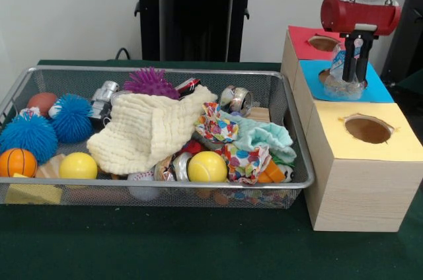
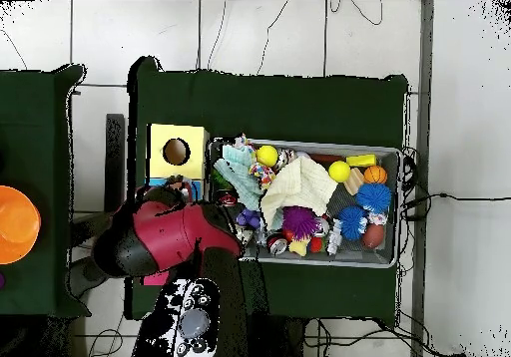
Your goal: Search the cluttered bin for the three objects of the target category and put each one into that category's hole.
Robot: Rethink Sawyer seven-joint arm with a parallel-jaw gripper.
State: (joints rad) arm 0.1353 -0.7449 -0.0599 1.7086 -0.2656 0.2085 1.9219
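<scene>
Drop-off step underway: gripper [image 1: 357, 62] is hanging over the blue box [image 1: 377, 88], middle of the three, fingers clamped on a crumpled clear plastic bottle [image 1: 344, 82] sitting right at that box's hole [image 1: 327, 76]. Next: release w/ bottle centred, then back to the wire bin [image 1: 291, 184].

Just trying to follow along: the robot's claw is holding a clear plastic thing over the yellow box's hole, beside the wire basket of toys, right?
Not quite. In the front view the gripper holds the clear plastic item over the blue box, the middle one, not the yellow box. The rest stands: the boxes sit beside the wire basket of toys.
</scene>
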